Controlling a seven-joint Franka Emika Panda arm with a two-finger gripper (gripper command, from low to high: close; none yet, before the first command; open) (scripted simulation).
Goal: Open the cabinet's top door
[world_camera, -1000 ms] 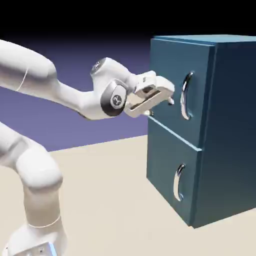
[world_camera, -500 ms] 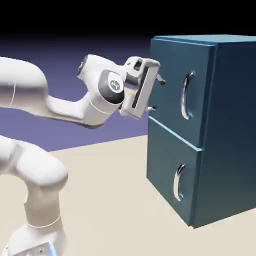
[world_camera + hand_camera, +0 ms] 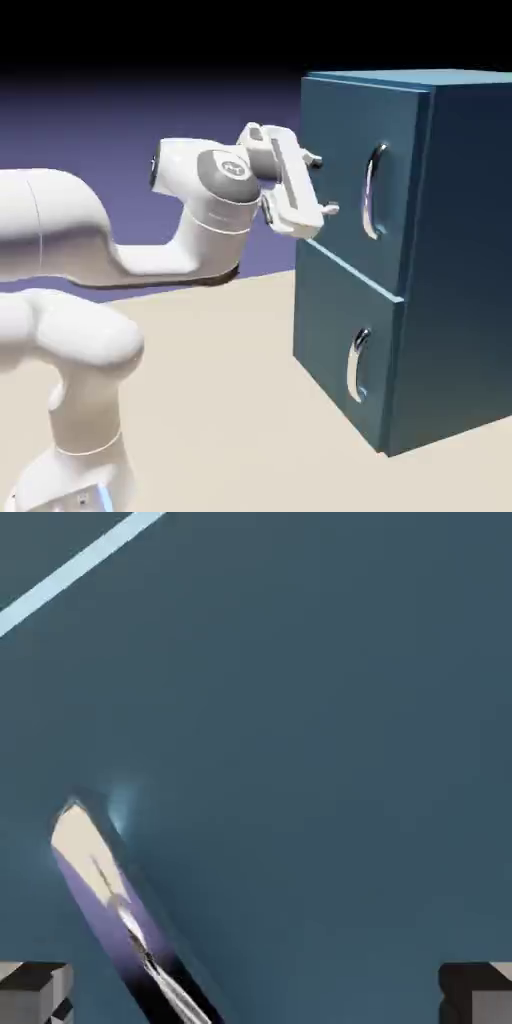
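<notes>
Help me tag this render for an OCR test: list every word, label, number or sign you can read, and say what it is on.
None: no readable text in either view.
The cabinet, top door and its handle are plain.
The round emblem on the arm's wrist is too small to read.

Open air lies between the gripper (image 3: pixel 320 185) and the top door (image 3: pixel 345 170) — nothing between. Only its silver handle (image 3: pixel 373 192) juts out of the flat panel.
</notes>
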